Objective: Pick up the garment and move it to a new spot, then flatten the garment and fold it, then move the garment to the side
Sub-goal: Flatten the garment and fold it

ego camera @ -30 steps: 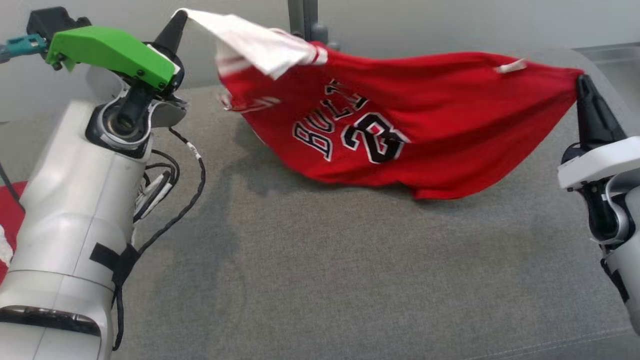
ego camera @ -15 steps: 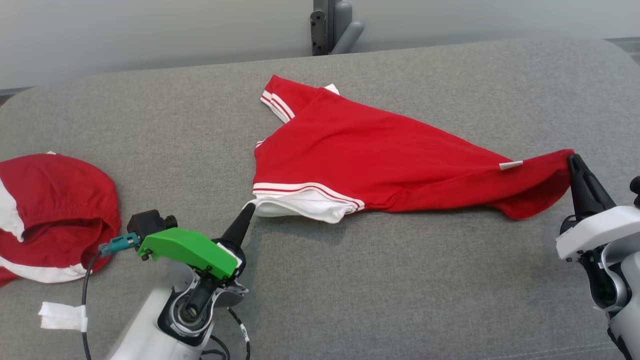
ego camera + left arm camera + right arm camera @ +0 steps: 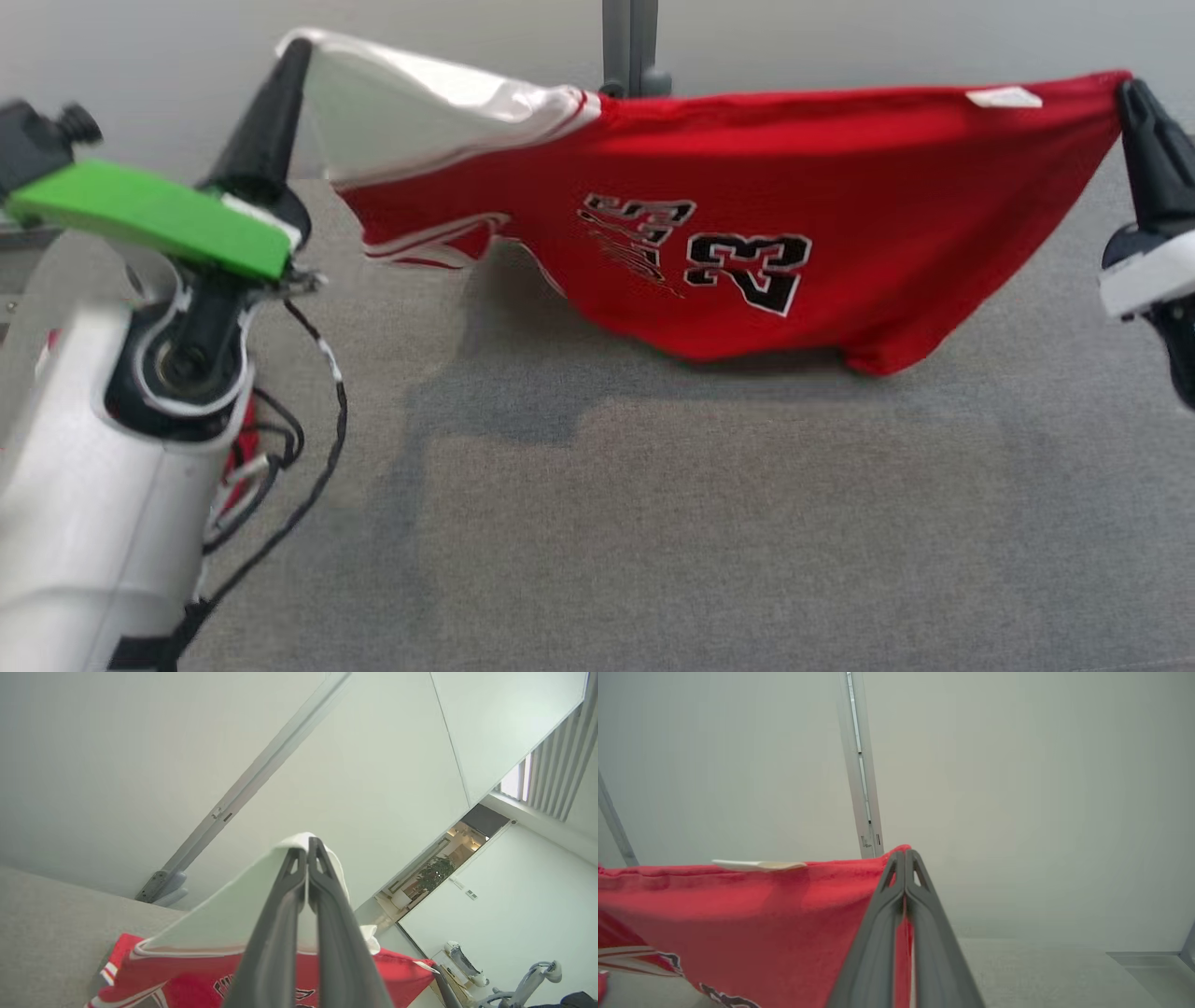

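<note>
The left gripper (image 3: 295, 54) was clamped shut on the white corner of a red number 23 basketball jersey (image 3: 840, 168), and the right gripper (image 3: 1132, 93) was pinched closed on a red corner. Held high and well apart, they stretched the jersey taut above the grey upholstered surface (image 3: 653, 523), probably to spread it out for laying flat.

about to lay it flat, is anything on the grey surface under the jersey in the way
Nothing visible. The jersey hangs stretched between the left gripper and right gripper, jaws shut on its corners; nothing lies on the grey surface beneath.
</note>
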Available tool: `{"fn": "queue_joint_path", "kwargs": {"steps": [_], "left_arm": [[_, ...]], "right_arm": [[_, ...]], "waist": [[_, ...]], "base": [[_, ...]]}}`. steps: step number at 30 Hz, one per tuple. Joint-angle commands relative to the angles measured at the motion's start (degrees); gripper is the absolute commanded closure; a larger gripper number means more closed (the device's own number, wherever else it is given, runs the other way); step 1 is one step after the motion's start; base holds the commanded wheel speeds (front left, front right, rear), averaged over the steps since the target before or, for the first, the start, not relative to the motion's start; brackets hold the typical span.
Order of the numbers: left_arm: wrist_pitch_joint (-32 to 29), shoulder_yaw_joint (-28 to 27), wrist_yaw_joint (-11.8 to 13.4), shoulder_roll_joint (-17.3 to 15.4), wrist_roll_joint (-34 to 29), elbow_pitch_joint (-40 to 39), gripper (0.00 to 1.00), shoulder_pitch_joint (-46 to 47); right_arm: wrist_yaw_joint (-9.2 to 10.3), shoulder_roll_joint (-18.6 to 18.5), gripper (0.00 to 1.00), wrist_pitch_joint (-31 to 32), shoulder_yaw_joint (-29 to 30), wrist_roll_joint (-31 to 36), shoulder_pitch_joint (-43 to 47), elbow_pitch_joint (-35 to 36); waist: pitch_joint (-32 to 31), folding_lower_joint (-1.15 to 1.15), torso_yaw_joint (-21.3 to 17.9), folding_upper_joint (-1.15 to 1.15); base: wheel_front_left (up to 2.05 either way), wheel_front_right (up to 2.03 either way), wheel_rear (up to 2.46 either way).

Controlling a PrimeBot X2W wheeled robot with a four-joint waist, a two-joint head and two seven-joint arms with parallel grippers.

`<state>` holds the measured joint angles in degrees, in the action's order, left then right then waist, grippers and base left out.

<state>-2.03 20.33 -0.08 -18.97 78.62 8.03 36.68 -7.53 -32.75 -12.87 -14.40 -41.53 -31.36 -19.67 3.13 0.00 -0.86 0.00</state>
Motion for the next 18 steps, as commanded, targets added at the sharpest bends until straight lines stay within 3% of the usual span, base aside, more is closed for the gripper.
{"fn": "queue_joint_path", "kwargs": {"steps": [1,9,18], "left_arm": [[-1.08,-0.73,1.39,-0.48,0.15,-1.6,1.0,4.26],[-6.24,-1.63,8.08,0.09,-0.56,-0.66,1.0,23.03],[-11.18,0.67,10.72,0.71,-2.22,7.38,1.0,34.99]], "right_arm": [[0.08,-1.36,1.0,1.8,-0.7,-2.65,-3.03,1.15],[0.07,-5.33,1.0,9.14,-1.17,-14.35,-18.58,5.28],[0.07,-8.32,1.0,14.65,-4.08,-16.3,-30.2,2.64]], "waist": [[-3.92,0.0,-1.19,0.0],[-6.17,0.0,-1.45,0.0],[-6.55,0.0,-1.89,0.0]], "base": [[0.0,0.0,0.0],[0.0,0.0,0.0],[0.0,0.0,0.0]]}}
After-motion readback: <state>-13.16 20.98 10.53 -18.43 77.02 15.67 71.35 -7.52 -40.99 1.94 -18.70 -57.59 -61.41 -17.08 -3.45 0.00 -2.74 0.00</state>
